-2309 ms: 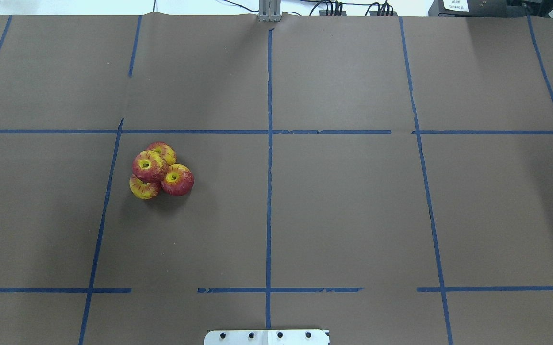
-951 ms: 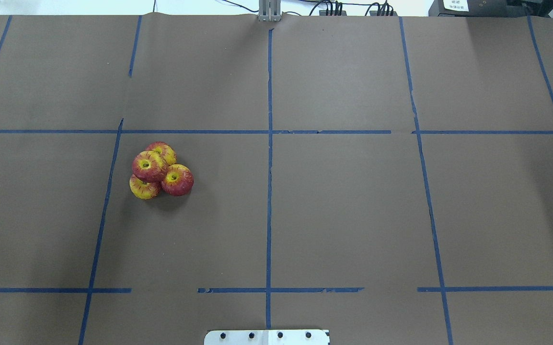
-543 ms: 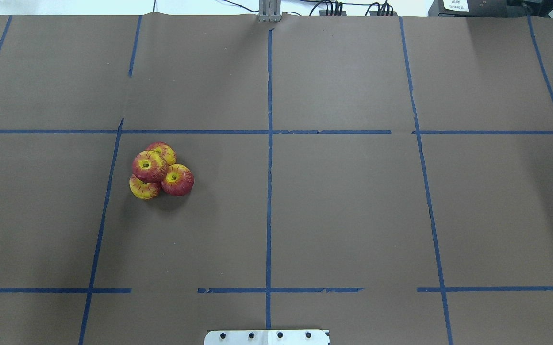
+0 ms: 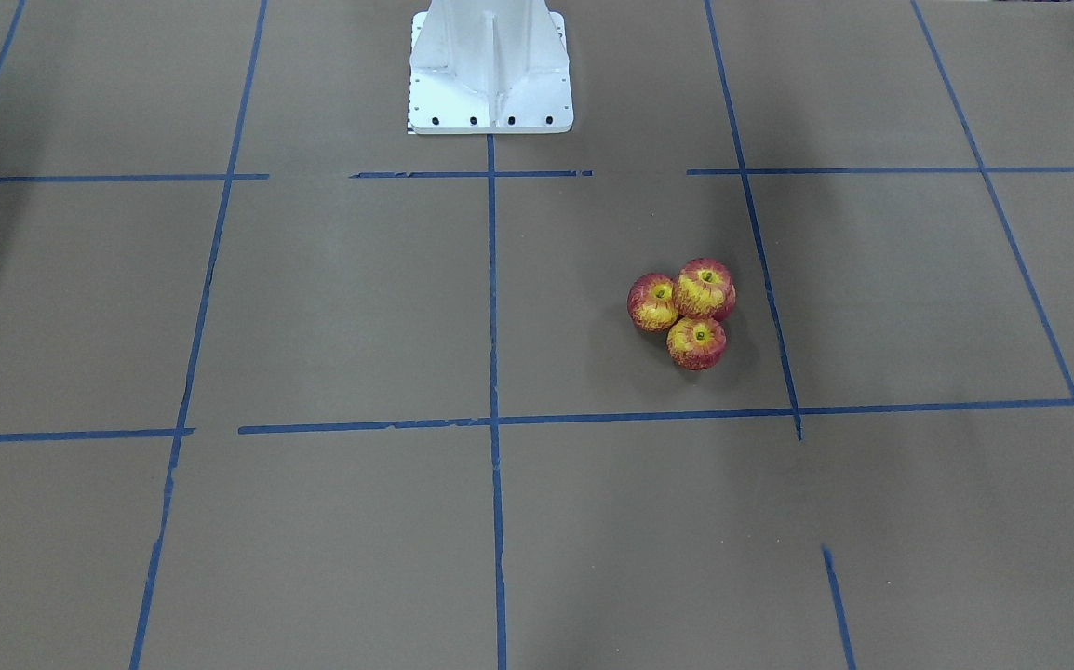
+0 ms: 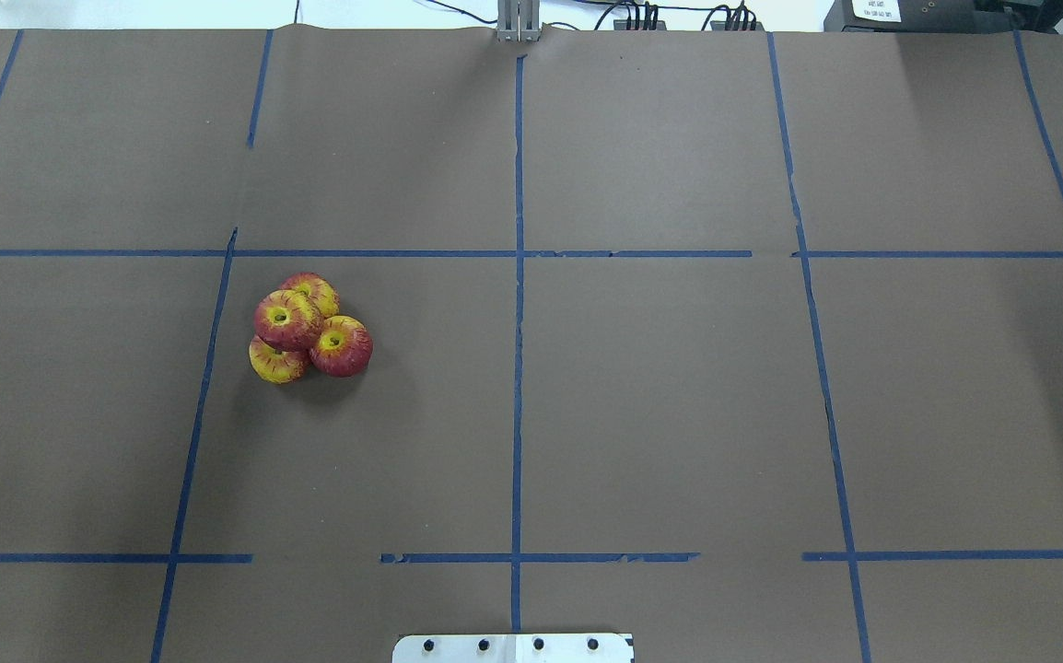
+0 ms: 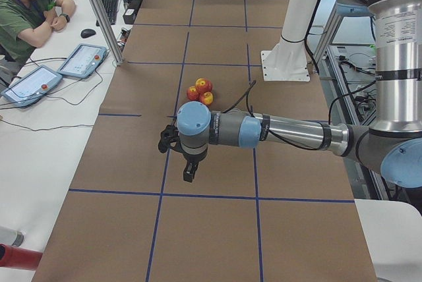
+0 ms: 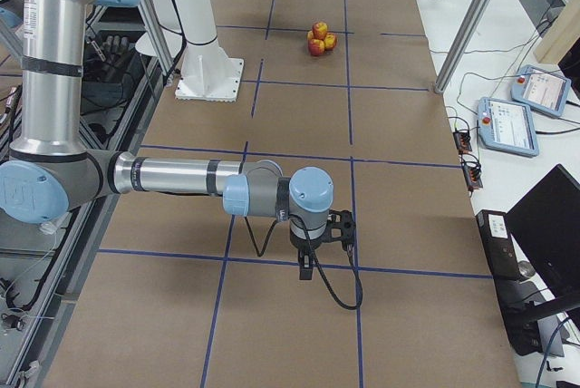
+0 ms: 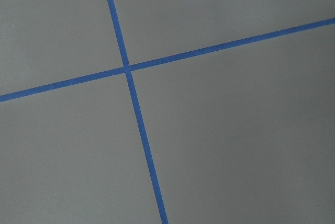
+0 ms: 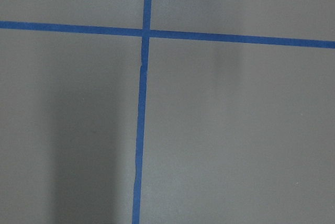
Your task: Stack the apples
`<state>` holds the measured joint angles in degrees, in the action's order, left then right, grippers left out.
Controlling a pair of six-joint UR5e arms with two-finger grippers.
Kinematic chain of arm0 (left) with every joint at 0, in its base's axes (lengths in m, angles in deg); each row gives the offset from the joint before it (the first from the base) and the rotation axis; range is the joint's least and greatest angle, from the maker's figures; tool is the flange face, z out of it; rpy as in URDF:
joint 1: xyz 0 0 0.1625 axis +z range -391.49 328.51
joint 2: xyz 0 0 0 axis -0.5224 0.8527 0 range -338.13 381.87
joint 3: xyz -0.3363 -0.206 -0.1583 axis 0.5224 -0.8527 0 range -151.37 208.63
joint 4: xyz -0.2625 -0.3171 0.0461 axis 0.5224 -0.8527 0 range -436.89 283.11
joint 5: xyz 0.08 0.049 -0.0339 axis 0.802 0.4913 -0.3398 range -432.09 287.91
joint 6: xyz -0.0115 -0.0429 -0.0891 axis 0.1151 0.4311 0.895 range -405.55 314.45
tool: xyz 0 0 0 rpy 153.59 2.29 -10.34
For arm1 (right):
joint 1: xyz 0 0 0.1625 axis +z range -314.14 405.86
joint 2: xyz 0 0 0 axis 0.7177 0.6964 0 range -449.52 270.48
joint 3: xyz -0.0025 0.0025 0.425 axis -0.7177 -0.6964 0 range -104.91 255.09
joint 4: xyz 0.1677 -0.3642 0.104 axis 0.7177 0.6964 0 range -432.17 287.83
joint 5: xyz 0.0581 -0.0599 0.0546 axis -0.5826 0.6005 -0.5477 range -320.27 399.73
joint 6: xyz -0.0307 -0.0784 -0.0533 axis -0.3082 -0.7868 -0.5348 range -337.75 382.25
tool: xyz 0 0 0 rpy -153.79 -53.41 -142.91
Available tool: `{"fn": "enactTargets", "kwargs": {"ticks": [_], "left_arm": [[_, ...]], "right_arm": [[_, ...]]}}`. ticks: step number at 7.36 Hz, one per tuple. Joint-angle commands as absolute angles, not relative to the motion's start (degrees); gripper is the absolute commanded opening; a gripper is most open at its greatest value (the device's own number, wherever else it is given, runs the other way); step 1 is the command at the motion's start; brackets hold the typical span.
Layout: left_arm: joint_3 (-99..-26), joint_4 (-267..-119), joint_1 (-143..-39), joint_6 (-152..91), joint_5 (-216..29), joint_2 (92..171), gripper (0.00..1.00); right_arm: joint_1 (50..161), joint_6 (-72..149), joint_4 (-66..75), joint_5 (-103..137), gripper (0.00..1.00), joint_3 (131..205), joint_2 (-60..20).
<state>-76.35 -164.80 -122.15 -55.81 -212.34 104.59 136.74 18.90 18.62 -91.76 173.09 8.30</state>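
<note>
Apples piled up, both arms held out away from them.
Front-facing, I see the apples (image 4: 683, 312) bunched and touching on the table (image 4: 314, 307). Overhead, one apple sits atop three. From the left end, the left arm (image 6: 283, 130) reaches out level, and its left gripper (image 6: 189, 171) points down, well apart from the pile. From the right end, the right gripper (image 7: 306, 266) hangs likewise. I cannot tell how wide either is. The wrist cameras show only blue tape (image 8: 128, 72).

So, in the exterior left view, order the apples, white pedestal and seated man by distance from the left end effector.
1. Red-and-yellow apples, just beyond the left end effector.
2. White robot pedestal, farther, on the robot's side.
3. Green-shirted man, farthest, at the white bench.
</note>
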Motion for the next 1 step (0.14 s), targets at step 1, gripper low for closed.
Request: {"fn": "enactTargets", "kwargs": {"ticks": [1], "left_arm": [[-76.2, -164.8, -122.2, -55.7, -212.2, 104.5, 1.0]], "right_arm": [[136.7, 18.9, 18.6, -91.8, 1.0, 173.1, 8.3]]}}
